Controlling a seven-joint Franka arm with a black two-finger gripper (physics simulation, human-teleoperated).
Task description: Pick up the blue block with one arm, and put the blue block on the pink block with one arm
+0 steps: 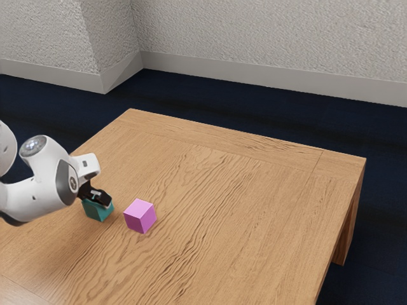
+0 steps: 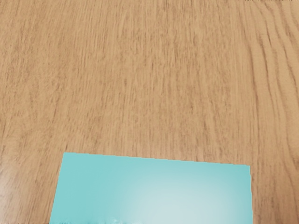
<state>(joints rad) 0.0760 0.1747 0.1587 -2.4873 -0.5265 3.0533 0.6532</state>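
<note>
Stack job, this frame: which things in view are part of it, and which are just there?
Part of the job:
- blue block, teal in the render, on the table
- pink block, beside it, not touching
- gripper, down at the blue block

Just there:
- wooden table, support only
- dark floor
- white wall

plain room: dark carpet (image 1: 267, 108), wooden table (image 1: 267, 190)

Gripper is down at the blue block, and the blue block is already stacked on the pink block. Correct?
Not quite. The blue block is not on the pink block: it is beside it, apart, toward the exterior view's left, low at the table. The gripper is indeed down at it. The exterior view shows this.
</note>
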